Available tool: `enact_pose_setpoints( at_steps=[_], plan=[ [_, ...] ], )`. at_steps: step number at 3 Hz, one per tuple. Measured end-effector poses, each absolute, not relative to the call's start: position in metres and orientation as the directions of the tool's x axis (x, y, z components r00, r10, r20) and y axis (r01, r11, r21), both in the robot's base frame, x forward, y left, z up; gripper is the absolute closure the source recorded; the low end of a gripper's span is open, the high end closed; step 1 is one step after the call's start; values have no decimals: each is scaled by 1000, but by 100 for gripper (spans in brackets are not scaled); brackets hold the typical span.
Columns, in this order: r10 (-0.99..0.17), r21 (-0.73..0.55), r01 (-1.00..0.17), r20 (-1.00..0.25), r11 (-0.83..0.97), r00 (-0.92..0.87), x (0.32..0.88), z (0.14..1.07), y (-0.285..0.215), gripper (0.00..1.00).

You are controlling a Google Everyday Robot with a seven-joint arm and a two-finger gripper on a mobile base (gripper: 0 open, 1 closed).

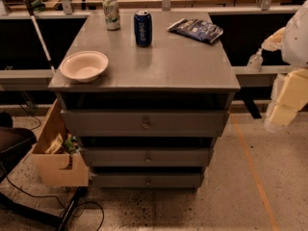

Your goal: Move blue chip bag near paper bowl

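Gripper (283, 105), pale cream and blocky, hangs at the right edge of view, off the right side of the grey three-drawer cabinet (159, 71) and clear of everything on it; it is fully open. Flat dark navy chip bag with white lettering (196, 30) lies at the back right corner of the top, up and left from the gripper, long axis roughly left to right with the right end dipping toward the front. Shallow cream paper bowl (84, 65) sits at the front left corner, well apart from the bag, diagonally across. Upright blue soda can (143, 28) stands just left of the bag, near the likely path, so the carry probably wants to pass in front of it. A green-and-white can (111, 12) stands further back left. Top smooth, faintly reflective. Speckled floor, orange line (252, 167), open cardboard box (57, 167) at left.
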State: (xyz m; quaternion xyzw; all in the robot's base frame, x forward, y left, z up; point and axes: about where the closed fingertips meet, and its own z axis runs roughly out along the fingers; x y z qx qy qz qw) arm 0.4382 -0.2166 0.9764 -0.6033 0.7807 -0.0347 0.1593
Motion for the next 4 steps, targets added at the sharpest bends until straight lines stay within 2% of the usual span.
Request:
enact_pose_setpoints(
  at_steps=[1, 2, 3, 4],
  plan=[
    [-953, -247, -931, -207, 270, -221, 438, 976, -217, 0],
    [-951, -318, -908, -228, 273, -207, 486, 985, -212, 0],
    [-951, -412, -865, -236, 286, -202, 563, 997, -201, 0],
    [-951, -412, -865, -236, 286, -202, 563, 997, -201, 0]
  ],
)
